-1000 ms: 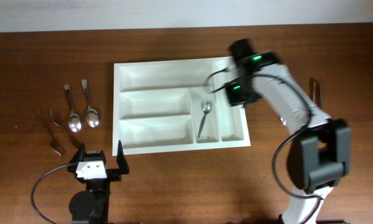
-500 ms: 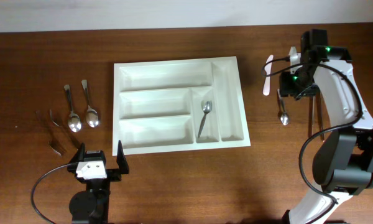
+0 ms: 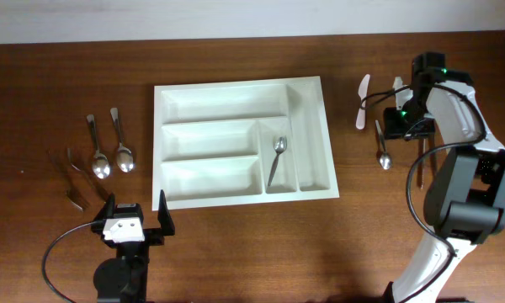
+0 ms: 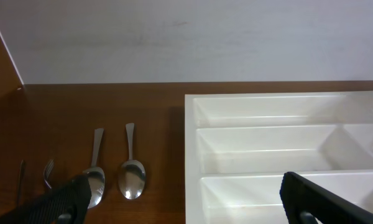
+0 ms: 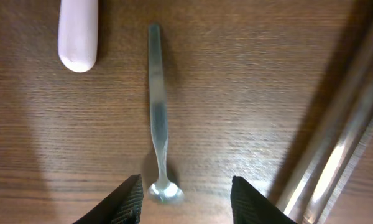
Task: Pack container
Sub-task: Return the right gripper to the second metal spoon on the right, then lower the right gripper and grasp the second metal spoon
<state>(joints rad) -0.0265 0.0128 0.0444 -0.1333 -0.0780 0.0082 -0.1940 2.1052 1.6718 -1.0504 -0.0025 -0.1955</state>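
The white container (image 3: 244,139) lies mid-table with one spoon (image 3: 276,160) in a narrow upright compartment. My right gripper (image 3: 397,126) hovers at the table's right side over a loose metal spoon (image 3: 382,147). In the right wrist view this spoon (image 5: 157,134) lies flat with its bowl close to the left finger. The right gripper (image 5: 186,202) is open around nothing. My left gripper (image 3: 135,220) sits wide open at the front left. In the left wrist view the left gripper (image 4: 186,208) faces the container (image 4: 286,143) and holds nothing.
Two spoons (image 3: 109,150) and forks (image 3: 71,181) lie left of the container; the spoons (image 4: 115,177) also show in the left wrist view. White plastic utensils (image 3: 362,101) and long metal cutlery (image 3: 425,156) lie by the right gripper, seen as a white handle (image 5: 79,34) and metal cutlery (image 5: 342,143).
The right arm swung from over the container's right end out to the table's right side and settled above the loose spoon. The left arm has not moved.
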